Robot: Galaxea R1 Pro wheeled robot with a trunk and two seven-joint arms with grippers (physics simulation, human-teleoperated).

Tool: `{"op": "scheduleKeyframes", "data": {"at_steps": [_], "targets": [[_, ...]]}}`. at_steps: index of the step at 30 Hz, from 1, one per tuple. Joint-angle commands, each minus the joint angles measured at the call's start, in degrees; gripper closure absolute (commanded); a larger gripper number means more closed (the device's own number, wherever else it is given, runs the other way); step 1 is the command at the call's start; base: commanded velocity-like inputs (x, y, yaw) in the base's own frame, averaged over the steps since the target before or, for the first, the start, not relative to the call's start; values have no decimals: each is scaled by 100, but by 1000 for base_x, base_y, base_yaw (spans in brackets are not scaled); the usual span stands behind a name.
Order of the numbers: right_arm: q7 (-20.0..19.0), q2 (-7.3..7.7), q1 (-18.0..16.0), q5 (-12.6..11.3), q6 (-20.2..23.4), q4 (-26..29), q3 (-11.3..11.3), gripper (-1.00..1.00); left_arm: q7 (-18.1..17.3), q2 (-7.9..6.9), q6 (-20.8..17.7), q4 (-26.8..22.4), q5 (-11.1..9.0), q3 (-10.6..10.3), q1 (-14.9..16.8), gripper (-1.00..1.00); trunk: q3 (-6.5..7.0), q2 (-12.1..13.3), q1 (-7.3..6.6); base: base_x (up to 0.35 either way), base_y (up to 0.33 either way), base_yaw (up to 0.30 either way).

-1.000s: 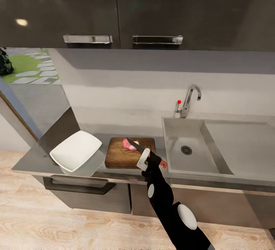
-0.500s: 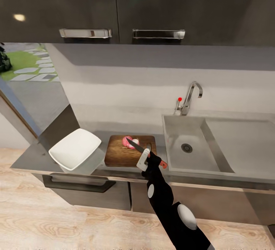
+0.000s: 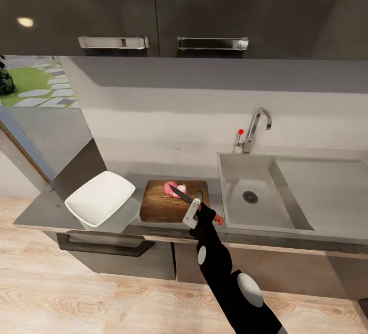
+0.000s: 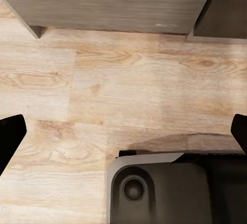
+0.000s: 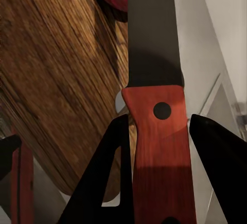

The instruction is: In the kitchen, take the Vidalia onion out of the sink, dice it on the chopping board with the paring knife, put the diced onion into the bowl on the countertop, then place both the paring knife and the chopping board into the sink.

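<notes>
While the right gripper point(image 3: 198, 215) jaws clamp the paring knife point(image 3: 190, 200) handle, its blade points toward the onion point(image 3: 174, 190) on the chopping board point(image 3: 173, 201).

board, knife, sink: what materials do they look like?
Board: wood, brown matte, grain lines plain in the right wrist view.
Knife: dark matte blade, probably coated metal; red smooth handle with a dark rivet, plastic or lacquered wood, held in the right pincer.
Sink: brushed steel by its grey satin sheen; as a render, that is only the look.
</notes>
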State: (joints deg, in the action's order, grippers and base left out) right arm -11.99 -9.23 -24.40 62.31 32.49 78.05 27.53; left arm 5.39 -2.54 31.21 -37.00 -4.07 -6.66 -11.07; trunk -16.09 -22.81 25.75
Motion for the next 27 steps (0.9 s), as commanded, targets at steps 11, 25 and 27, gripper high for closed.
{"op": "scheduleKeyframes", "data": {"at_steps": [11,25,27], "targets": [[-49,0,-8,62,29,8,7,100,50,-10,8,-9,-41,-47,-1,-100,-45,-10,3,0,0,0],[-49,0,-6,62,29,8,7,100,50,-10,8,-9,-37,-54,-1,-100,-72,-10,3,0,0,0],[-49,0,-5,62,29,8,7,100,50,-10,9,-9,-38,-54,-1,-100,-72,-10,3,0,0,0]]}}
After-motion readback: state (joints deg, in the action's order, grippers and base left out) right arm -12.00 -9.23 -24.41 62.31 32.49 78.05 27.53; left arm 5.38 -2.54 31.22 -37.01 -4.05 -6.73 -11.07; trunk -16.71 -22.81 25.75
